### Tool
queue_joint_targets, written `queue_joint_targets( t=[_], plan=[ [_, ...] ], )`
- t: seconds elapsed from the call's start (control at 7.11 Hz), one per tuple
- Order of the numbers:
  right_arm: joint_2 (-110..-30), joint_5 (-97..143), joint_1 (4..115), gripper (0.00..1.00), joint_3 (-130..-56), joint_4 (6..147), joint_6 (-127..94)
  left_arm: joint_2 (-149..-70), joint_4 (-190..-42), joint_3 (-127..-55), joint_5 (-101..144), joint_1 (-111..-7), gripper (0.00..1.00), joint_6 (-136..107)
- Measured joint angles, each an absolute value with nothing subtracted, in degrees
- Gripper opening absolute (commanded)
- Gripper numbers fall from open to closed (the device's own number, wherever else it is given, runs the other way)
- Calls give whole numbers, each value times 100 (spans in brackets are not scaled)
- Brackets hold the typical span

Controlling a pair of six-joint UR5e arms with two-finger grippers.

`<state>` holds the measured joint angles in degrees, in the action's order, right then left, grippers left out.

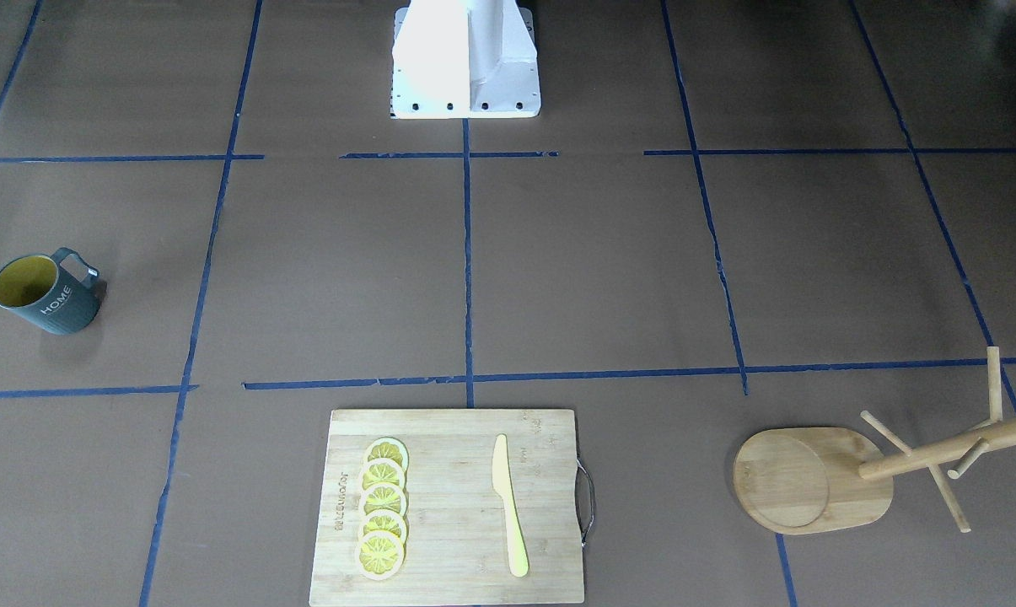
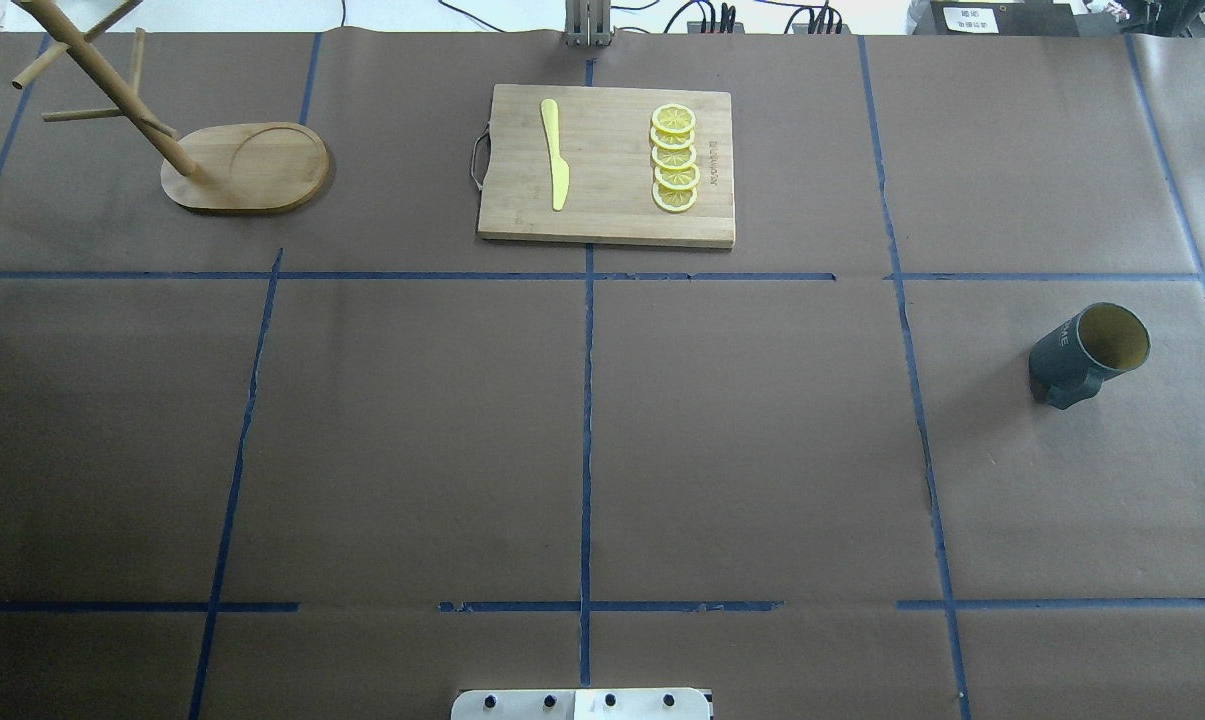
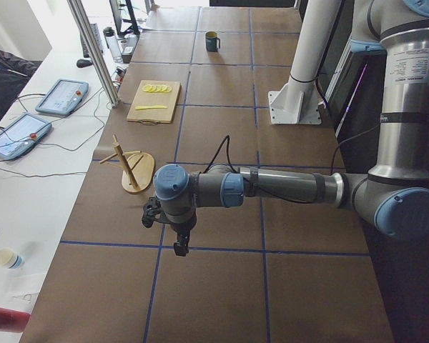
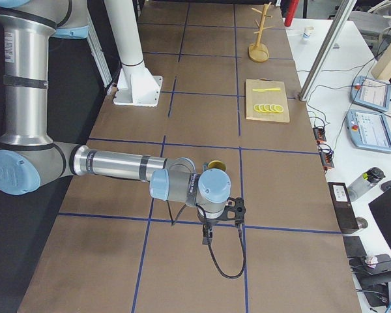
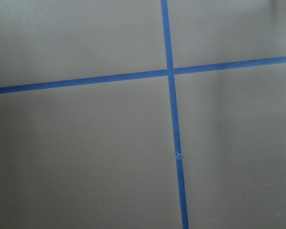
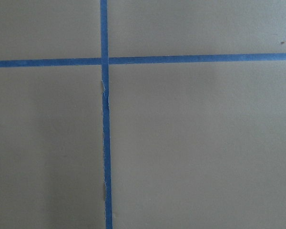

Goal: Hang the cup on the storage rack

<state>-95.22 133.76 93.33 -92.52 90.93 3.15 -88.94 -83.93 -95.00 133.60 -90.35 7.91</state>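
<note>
The cup [image 1: 45,293] stands upright on the brown table at my right side, handle toward my base; it also shows in the overhead view [image 2: 1087,352] and far off in the left view [image 3: 211,41]. The storage rack [image 1: 811,480] stands with bare pegs at the far left [image 2: 247,168] [image 3: 136,171] [image 4: 259,39]. My left gripper [image 3: 180,246] hangs over bare table, short of the rack. My right gripper [image 4: 206,233] hangs over bare table, short of the cup [image 4: 215,164]. I cannot tell if either is open. The wrist views show only paper and tape.
A bamboo cutting board [image 2: 607,225] with several lemon slices [image 2: 675,158] and a yellow knife [image 2: 554,152] lies at the far middle. My white base [image 1: 465,59] stands at the near edge. Tablets [image 3: 61,96] and cables lie on the side bench.
</note>
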Motion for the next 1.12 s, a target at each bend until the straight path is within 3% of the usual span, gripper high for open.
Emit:
queue_joint_targets(
  t=[0.84,1.12],
  plan=[
    [-9155,13435,9276,100,-9304,9088,312,-8897,-8397,-9535,13366,-9035,100,799],
    [-9121,13509,8955,100,-9632,9082,38,-8902,-8394,-9553,13362,-9038,100,794]
  ],
)
